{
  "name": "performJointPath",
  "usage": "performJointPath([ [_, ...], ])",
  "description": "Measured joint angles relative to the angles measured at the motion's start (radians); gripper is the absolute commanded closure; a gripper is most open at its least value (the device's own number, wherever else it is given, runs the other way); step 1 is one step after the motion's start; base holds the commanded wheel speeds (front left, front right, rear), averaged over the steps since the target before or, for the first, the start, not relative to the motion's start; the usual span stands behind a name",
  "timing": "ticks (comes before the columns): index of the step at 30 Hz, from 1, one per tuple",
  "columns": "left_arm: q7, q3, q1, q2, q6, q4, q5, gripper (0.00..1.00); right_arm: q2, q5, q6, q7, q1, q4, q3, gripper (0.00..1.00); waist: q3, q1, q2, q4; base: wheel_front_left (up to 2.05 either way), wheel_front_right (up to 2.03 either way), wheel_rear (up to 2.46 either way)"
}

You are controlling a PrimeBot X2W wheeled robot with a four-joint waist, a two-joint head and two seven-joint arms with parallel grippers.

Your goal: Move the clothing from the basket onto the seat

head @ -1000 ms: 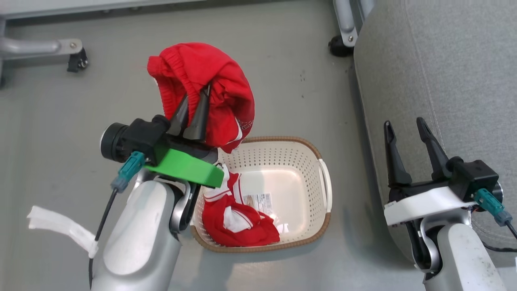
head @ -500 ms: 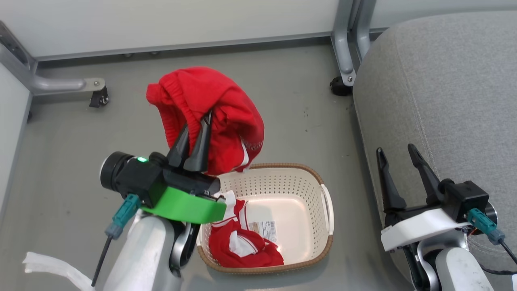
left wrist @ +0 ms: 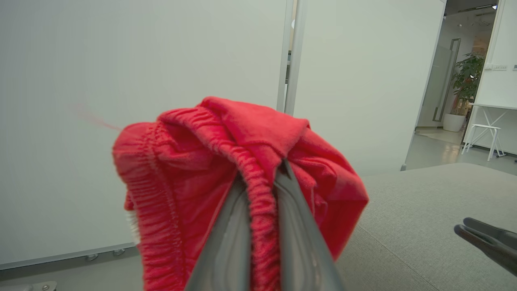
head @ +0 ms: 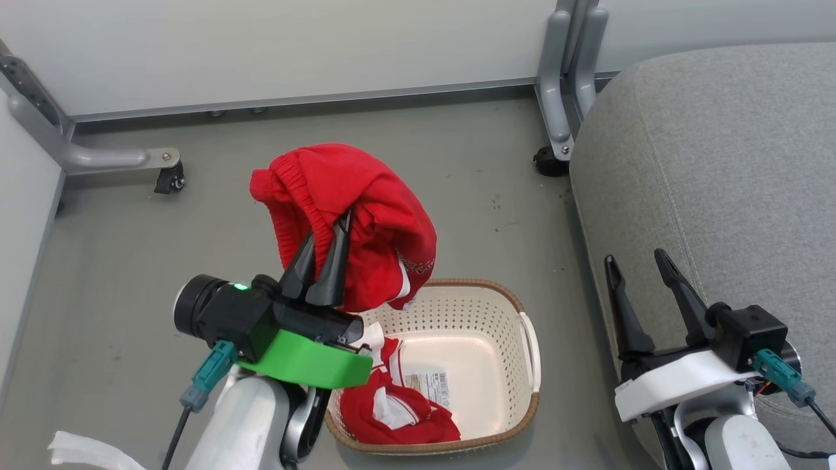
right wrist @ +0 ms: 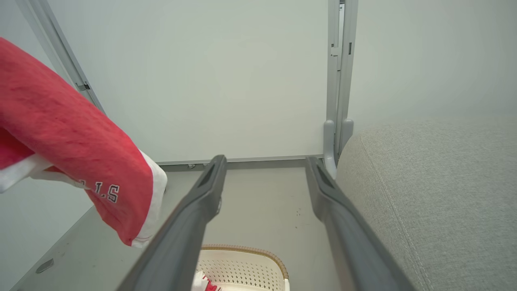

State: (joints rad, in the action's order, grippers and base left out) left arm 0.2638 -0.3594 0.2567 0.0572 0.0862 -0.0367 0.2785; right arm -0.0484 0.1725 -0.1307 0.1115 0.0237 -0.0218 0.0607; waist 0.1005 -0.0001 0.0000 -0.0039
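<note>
Camera tilted up since the earlier frame: whole head view shifted, wall (head: 294, 52) now across the top. Held piece sits about the same relative to the basket, so no real object move.

Left gripper (head: 330, 223): fingers pressed together, pinching a red garment (head: 366, 196) by its ribbed hem (left wrist: 250, 182). The hem runs up between the two fingers in the left wrist view. Cloth is bunched over the tips and droops on both sides, lifted clear of the floor (head: 117, 261), lower edge hanging over the basket's far-left rim. Can't tell if it touches.

Basket (head: 486, 287): on the floor, between the arms. Second red garment (head: 385, 418), with white trim, is crumpled in its near-left corner, rest of the bottom bare.

Right gripper (head: 635, 258): fingers spread wide, holding nothing, hovering at the seat's left edge.

Seat (head: 718, 163): right side, no clothing on it yet.

Handling, my judgement: fabric is soft, light and floppy with no shape of its own, not fragile, not slippery. The gathered hem is thick, so it's a good hold; a thin single layer could slip out. Hanging ends will swing and may snag the rim. For the basket piece, pinch a raised fold or the trim bunch on top, not the flat cloth against the wall.
</note>
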Motion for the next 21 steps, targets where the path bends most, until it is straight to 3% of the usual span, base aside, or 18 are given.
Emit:
performJointPath([
  [11, 0.0, -0.004, 0.0, 0.006, -0.007, 0.007, 0.009, 1.0, 0.0, 0.003, 0.0, -0.006, -0.001, 0.008, 0.031, 0.0, -0.001, 0.0, 0.0, 0.001, 0.0, 0.0, 0.0],
  [21, -0.004, -0.012, 0.001, 0.014, -0.015, 0.026, 0.01, 1.0, -0.032, 0.059, 0.0, -0.035, 0.115, 0.043, 0.232, 0.0, 0.011, 0.0, 0.0, 0.01, 0.0, 0.0, 0.0],
])
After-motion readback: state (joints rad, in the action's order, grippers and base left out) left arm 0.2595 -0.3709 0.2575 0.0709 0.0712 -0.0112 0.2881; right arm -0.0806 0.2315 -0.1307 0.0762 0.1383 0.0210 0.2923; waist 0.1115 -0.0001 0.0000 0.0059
